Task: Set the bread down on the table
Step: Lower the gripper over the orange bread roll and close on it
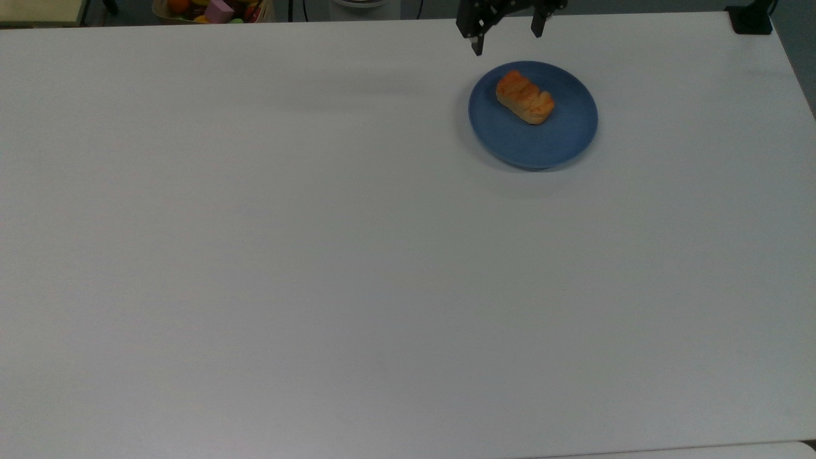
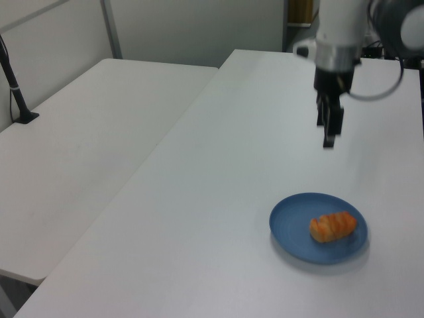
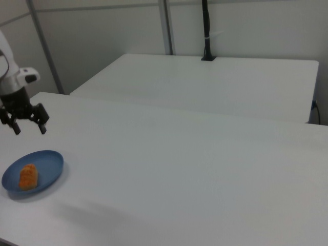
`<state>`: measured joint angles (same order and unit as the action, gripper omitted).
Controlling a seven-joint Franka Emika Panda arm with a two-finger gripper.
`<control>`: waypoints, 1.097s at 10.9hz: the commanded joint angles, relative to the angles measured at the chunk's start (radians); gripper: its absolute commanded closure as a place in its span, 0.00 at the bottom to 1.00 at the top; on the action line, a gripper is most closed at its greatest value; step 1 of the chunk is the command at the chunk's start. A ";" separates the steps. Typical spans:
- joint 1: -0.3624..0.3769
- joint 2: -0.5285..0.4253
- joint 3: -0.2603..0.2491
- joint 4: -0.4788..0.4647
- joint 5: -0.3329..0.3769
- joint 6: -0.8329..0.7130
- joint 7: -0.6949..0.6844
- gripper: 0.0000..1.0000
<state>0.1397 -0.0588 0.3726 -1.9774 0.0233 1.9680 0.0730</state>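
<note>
Top view shows your gripper (image 1: pixel 507 38) with its two fingers spread wide and nothing between them, up in the air near the plate's (image 1: pixel 561 143) far edge. Your bread (image 1: pixel 524 97) lies on that blue plate, not touching the white table (image 1: pixel 319 255)
</note>
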 commanded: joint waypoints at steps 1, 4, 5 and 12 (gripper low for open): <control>0.015 0.034 0.061 -0.116 0.015 0.136 0.013 0.00; 0.053 0.089 0.062 -0.178 0.004 0.241 0.010 0.00; 0.063 0.112 0.062 -0.184 0.003 0.259 0.007 0.00; 0.093 0.229 0.062 -0.178 -0.046 0.315 0.013 0.04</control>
<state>0.2258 0.1513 0.4391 -2.1523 0.0071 2.2553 0.0764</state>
